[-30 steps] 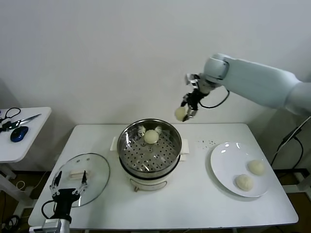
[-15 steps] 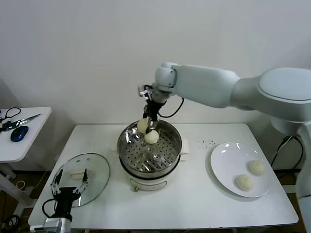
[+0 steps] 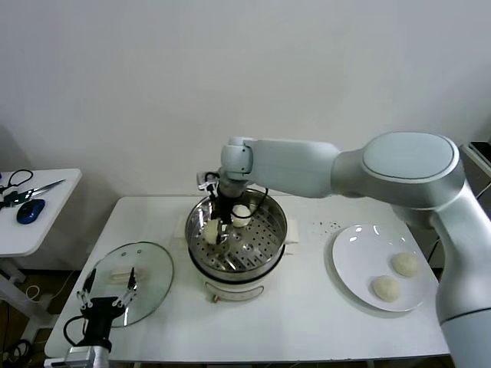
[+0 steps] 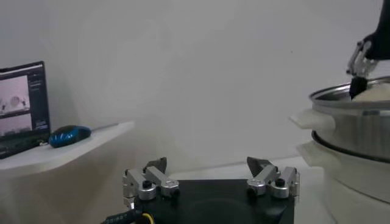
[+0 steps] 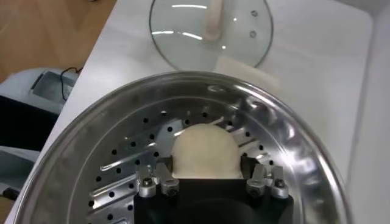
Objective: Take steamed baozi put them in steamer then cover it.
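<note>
The steel steamer (image 3: 268,247) stands mid-table, with one baozi (image 3: 242,215) lying on its perforated tray (image 5: 122,158). My right gripper (image 3: 215,231) reaches down into the pot's left side, shut on a second baozi (image 3: 212,232). In the right wrist view that baozi (image 5: 204,149) fills the gap between the fingers (image 5: 164,169), just above the tray. Two more baozi (image 3: 404,264) (image 3: 386,288) lie on the white plate (image 3: 357,249). The glass cover (image 3: 149,264) lies flat on the table's left. My left gripper (image 3: 108,289) waits open at its near edge.
A side table (image 3: 42,211) at the far left carries a blue mouse (image 3: 29,211) and scissors. Dark crumbs (image 3: 326,225) dot the table between steamer and plate. The steamer's white base has side handles (image 3: 291,232).
My right arm swung left from above the steamer's right side, carrying the baozi over the rim and lowering it into the pot's left half. The left arm stayed put.
</note>
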Controlling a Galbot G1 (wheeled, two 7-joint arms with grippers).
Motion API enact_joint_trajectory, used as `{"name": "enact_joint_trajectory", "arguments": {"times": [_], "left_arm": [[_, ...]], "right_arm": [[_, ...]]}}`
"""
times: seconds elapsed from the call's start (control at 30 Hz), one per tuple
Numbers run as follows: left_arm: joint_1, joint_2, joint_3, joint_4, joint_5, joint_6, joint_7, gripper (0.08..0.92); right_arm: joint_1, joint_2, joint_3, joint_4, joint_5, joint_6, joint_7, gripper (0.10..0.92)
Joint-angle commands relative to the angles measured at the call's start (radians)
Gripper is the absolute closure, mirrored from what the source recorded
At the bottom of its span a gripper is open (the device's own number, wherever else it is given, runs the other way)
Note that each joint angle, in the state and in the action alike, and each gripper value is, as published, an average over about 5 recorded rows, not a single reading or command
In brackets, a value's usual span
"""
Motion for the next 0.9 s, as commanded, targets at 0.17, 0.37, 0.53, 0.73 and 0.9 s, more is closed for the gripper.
{"name": "enact_joint_trajectory", "arguments": {"times": [0.17,0.37,0.53,0.73,0.9], "left_arm": [[-0.002,-0.002,0.001,0.003,0.002,0.001,-0.001,0.177],[-0.002,-0.001,0.001,0.004,0.004,0.002,-0.001,0.177],[-0.004,0.002,0.0,-0.001,0.005,0.006,-0.001,0.177],[-0.001,0.005,0.002,-0.006,0.011,0.009,0.0,0.177],[0.003,0.005,0.003,-0.007,0.017,0.011,-0.002,0.177]], "right_arm": [[-0.038,0.02,0.0,-0.005,-0.033,-0.004,0.009,0.307],[0.008,-0.026,0.015,0.03,-0.047,-0.002,-0.01,0.21],[0.094,-0.13,0.038,0.112,-0.045,0.01,-0.042,0.203],[0.205,-0.315,0.055,0.231,-0.048,0.034,-0.079,0.203],[0.235,-0.543,0.078,0.369,-0.136,0.051,-0.092,0.203]]}}
